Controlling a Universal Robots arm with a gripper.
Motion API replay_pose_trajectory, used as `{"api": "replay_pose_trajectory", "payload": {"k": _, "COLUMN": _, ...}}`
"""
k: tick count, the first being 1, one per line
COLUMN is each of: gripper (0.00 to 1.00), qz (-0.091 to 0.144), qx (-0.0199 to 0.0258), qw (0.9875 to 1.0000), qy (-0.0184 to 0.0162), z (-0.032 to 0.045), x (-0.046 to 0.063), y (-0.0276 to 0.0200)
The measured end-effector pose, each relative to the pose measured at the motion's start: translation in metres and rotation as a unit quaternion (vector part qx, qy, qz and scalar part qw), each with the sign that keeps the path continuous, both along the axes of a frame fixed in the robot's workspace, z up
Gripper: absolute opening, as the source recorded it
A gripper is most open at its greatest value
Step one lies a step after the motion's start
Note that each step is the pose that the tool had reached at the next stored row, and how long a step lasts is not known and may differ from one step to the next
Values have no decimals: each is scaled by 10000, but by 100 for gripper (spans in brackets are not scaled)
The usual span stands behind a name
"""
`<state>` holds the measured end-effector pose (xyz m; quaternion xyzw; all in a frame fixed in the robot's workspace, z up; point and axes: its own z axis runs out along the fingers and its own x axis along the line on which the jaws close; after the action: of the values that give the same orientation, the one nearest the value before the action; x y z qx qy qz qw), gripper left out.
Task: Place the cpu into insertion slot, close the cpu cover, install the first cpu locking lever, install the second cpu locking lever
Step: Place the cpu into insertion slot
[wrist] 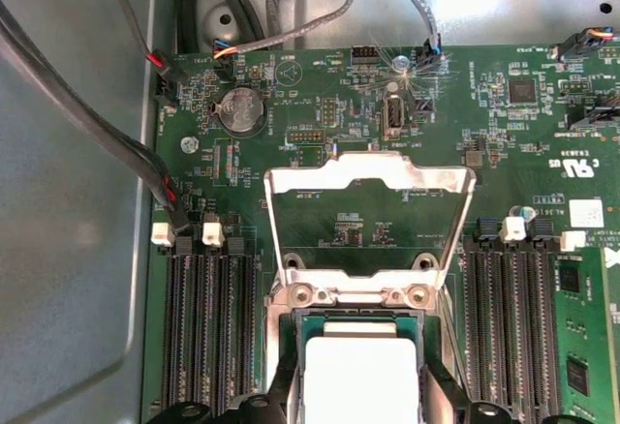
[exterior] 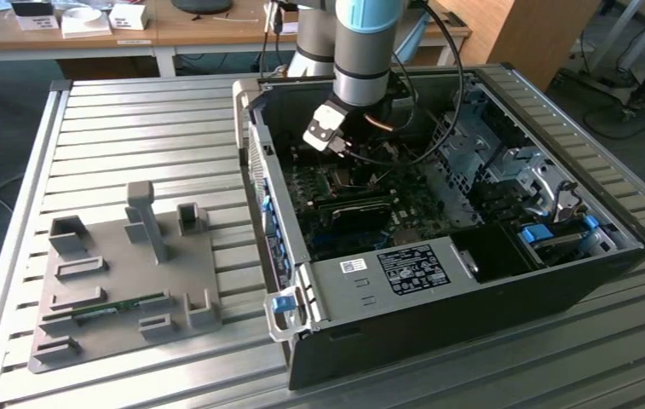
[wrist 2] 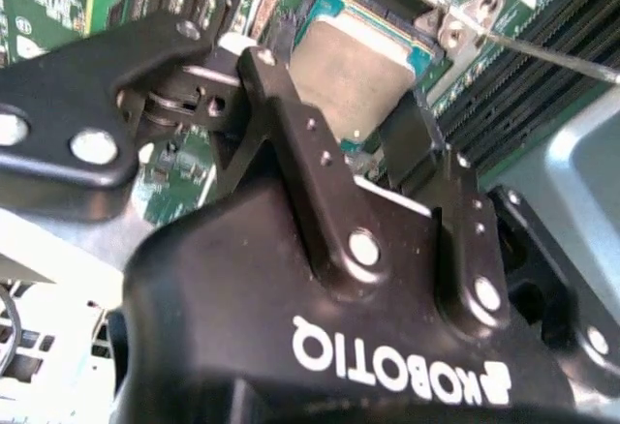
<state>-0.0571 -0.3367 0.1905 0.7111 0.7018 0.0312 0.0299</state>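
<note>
Pincer clasps the cpu by opposite edges at the insertion slot, cpu cover raised. Chip judged light, rigid and fragile underneath; edges suit holding.

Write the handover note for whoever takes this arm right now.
Gripper: the black gripper is down at the small square silvery-grey cpu; whether it grips it cannot be told.
Cpu: in or just over the square dark insertion slot on the green motherboard; seating unconfirmed.
Cover: the thin silver frame-shaped cpu cover stands open, hinged back.
Left: confirm the cpu is seated, close the cover, install both locking levers.
</note>
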Motion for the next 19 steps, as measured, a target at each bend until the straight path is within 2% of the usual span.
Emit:
{"api": "replay_pose_trajectory", "payload": {"k": 4, "gripper": 61, "qz": 0, "qx": 0, "qw": 10000, "qy": 0, "z": 4, "x": 0, "y": 0}}
{"api": "replay_pose_trajectory", "payload": {"k": 9, "gripper": 61, "qz": 0, "qx": 0, "qw": 10000, "qy": 0, "z": 56, "x": 0, "y": 0}}
{"api": "replay_pose_trajectory", "payload": {"k": 19, "gripper": 61, "qz": 0, "qx": 0, "qw": 10000, "qy": 0, "z": 246, "x": 0, "y": 0}}
